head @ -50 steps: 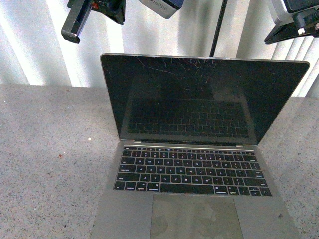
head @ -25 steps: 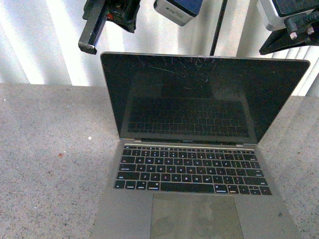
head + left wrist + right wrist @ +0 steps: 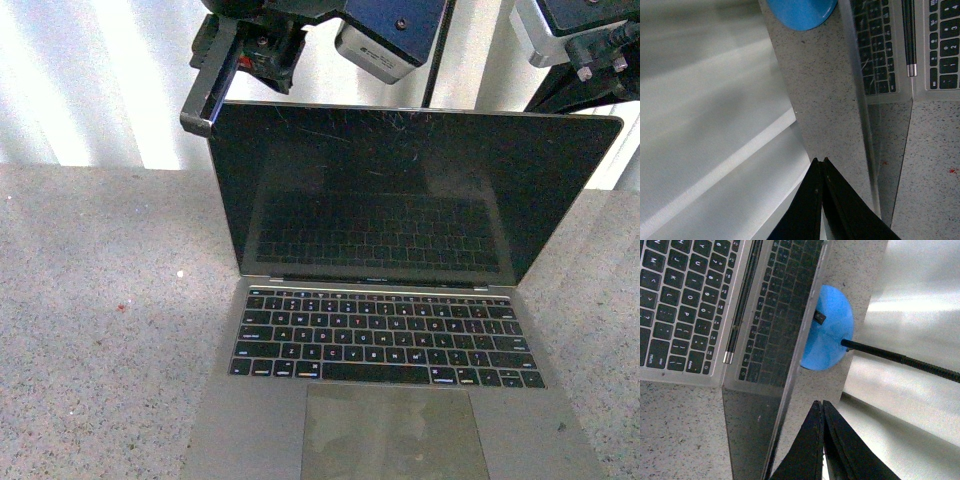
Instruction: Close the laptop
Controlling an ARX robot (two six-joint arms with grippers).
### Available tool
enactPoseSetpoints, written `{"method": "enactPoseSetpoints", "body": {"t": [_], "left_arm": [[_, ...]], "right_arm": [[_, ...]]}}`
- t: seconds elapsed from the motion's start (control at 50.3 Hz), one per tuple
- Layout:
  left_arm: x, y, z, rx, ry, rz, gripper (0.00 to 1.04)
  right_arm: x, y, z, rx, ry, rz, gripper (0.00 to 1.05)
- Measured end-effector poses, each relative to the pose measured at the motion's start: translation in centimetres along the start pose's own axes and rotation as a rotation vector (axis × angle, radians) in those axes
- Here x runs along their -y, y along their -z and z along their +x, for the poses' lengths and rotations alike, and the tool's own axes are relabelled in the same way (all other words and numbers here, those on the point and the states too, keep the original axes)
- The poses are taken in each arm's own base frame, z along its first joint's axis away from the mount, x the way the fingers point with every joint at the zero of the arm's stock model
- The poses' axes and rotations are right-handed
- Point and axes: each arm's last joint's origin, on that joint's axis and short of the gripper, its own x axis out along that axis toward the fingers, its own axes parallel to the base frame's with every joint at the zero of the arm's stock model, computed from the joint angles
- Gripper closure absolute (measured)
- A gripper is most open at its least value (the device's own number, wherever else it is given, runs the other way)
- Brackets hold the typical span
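The silver-grey laptop (image 3: 400, 190) stands open on the speckled table, its scratched black screen facing me and its black keys (image 3: 385, 340) and trackpad (image 3: 390, 435) in front. My left gripper (image 3: 197, 122) is shut, its tip at the lid's top left corner, just behind the edge. In the left wrist view its shut fingertips (image 3: 820, 161) sit beside the lid's thin edge (image 3: 864, 100). My right gripper (image 3: 535, 105) is shut, above and behind the lid's top right edge. In the right wrist view its tips (image 3: 820, 404) are close to the lid (image 3: 755, 425).
A blue round base (image 3: 832, 335) with a black rod (image 3: 900, 360) stands behind the laptop; the rod rises behind the screen (image 3: 432, 60). The base also shows in the left wrist view (image 3: 800, 10). White pleated curtain (image 3: 100, 80) backs the grey speckled table (image 3: 100, 330).
My left gripper has come down and to the right, reaching the lid's top left corner. My right gripper has shifted slightly. The lid stays open.
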Motion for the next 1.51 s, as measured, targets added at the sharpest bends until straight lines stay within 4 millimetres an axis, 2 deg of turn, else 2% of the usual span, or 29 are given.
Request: {"method": "enactPoseSetpoints", "body": {"t": [0.576,1.132,1.51], "left_arm": [[1.5,-1.0,0.5,0.024,0.060,0.026,1.01],[1.9,-1.3,0.4,0.034,0.099,0.041,1.01],[3.6,-2.0,0.8,0.066,0.149,0.053,1.01]], "right_arm": [[-0.9,0.0,0.1,-0.021,-0.091,0.033,1.02],[-2.2,-1.5,0.0,0.000,-0.194,0.128,1.02],[-3.7,-1.9,0.4,0.004,-0.240,0.165,1.02]]}}
